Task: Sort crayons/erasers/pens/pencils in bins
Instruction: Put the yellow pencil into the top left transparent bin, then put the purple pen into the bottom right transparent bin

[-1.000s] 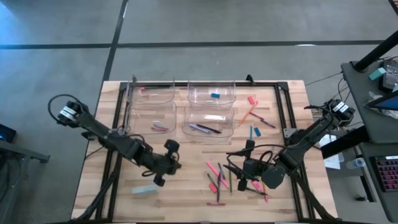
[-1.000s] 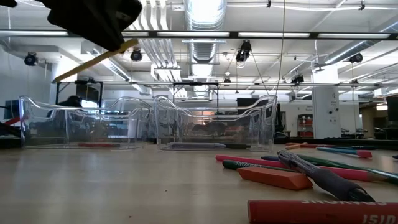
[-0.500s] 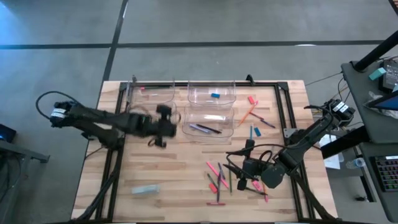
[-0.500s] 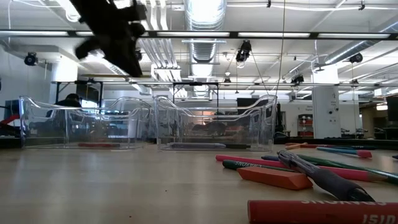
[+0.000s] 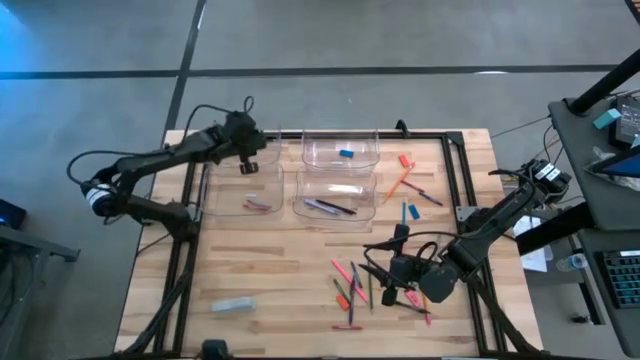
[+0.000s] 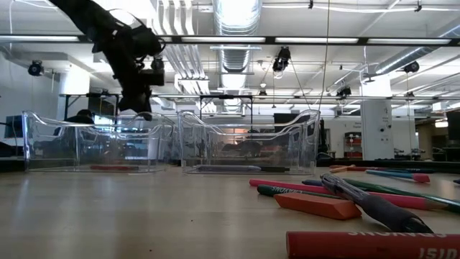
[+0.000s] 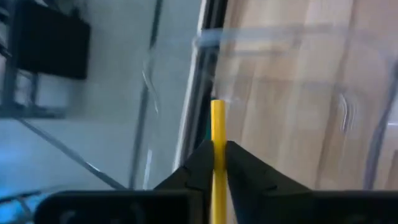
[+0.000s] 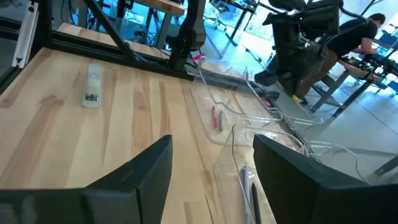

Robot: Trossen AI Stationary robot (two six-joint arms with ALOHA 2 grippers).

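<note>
At far left, over the back-left bin (image 5: 238, 152), the left claw (image 5: 247, 165) hangs above the tub's rim, clamped on a yellow pencil (image 7: 217, 134) that sticks out past its tips toward the clear plastic below. The step in hand looks like delivery of that pencil; the next move would call for lowering a little and parting the claw so the stick falls inside the walls rather than across the rim. Just beside it, the front-left bin (image 5: 249, 193) holds a reddish stick, the back-right bin (image 5: 340, 150) a blue eraser (image 5: 346, 154), the front-right bin (image 5: 336, 197) dark pens (image 5: 330, 207). Farther right, loose sticks (image 5: 352, 290) lie on the surface (image 5: 270, 280), and the right claw (image 5: 386, 285) waits beside them, spread apart and holding nothing.
</note>
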